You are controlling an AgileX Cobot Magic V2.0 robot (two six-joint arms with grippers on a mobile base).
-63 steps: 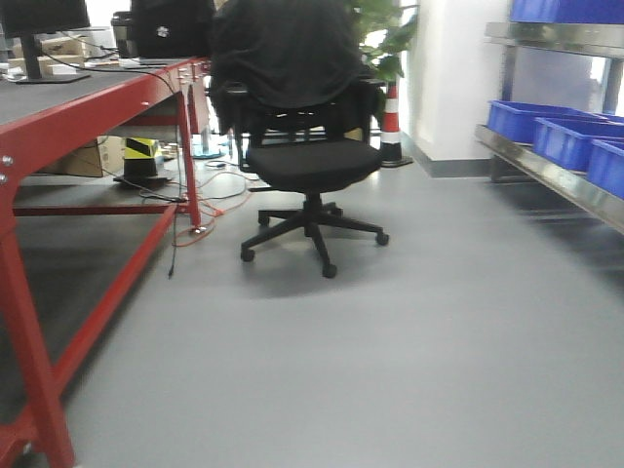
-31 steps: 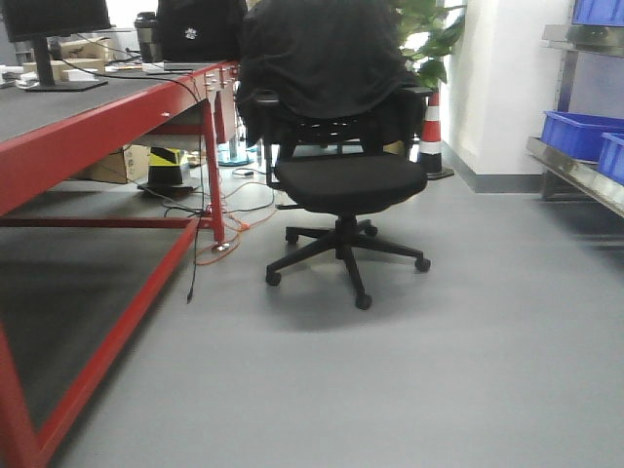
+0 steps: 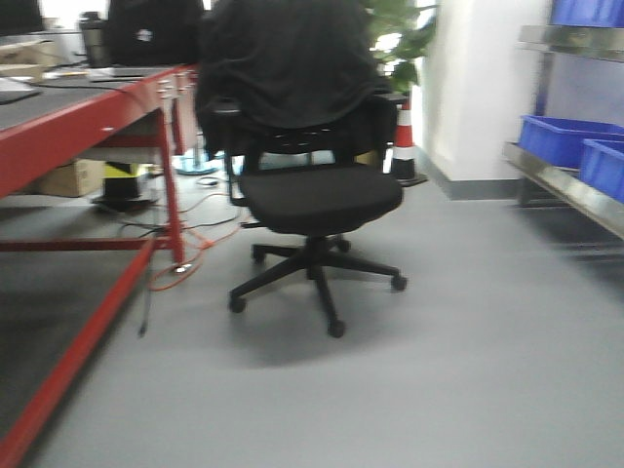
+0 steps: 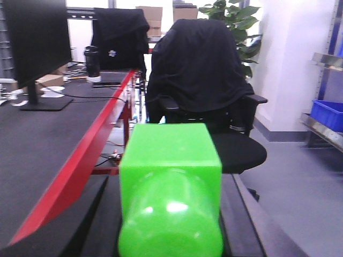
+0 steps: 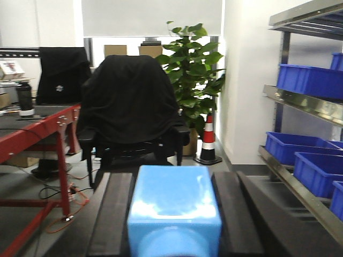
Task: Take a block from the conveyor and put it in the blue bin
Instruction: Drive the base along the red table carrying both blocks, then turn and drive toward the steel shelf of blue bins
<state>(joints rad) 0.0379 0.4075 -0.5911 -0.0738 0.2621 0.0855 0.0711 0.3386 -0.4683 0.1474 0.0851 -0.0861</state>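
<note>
My left gripper is shut on a bright green block, which fills the space between its dark fingers. My right gripper is shut on a light blue block held between its dark fingers. Blue bins sit on a steel shelf rack at the right; they also show at the right edge of the front view. No conveyor is in view. Neither gripper shows in the front view.
A black office chair draped with a black jacket stands on the grey floor straight ahead. A red-framed workbench with a monitor runs along the left. A striped cone and a plant stand by the white wall.
The front view has shifted: the chair now sits nearer and more to the left, and the blue bins show further into the frame at the right than half a second ago.
</note>
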